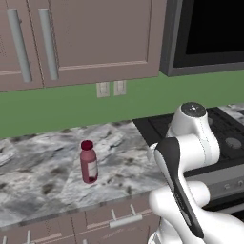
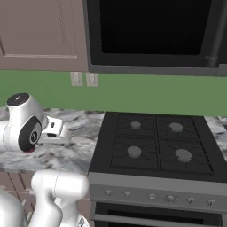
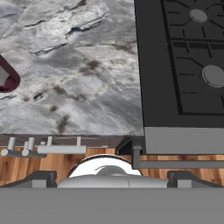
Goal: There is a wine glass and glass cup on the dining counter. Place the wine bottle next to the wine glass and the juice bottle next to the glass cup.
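Note:
The juice bottle, small and dark red with a maroon cap and a pinkish label band, stands upright on the marbled wall counter, left of my arm. In the hand view its dark red body shows at the left edge, well off to the side of my gripper. The two dark fingertips stand far apart with nothing between them, so the gripper is open, above the counter's front edge beside the stove. The wine bottle, wine glass, glass cup and dining counter are out of view.
A black gas stove with burners adjoins the counter on the right. A dark microwave hangs above it. Brown upper cabinets and wall outlets line the green wall. Drawers with handles sit below.

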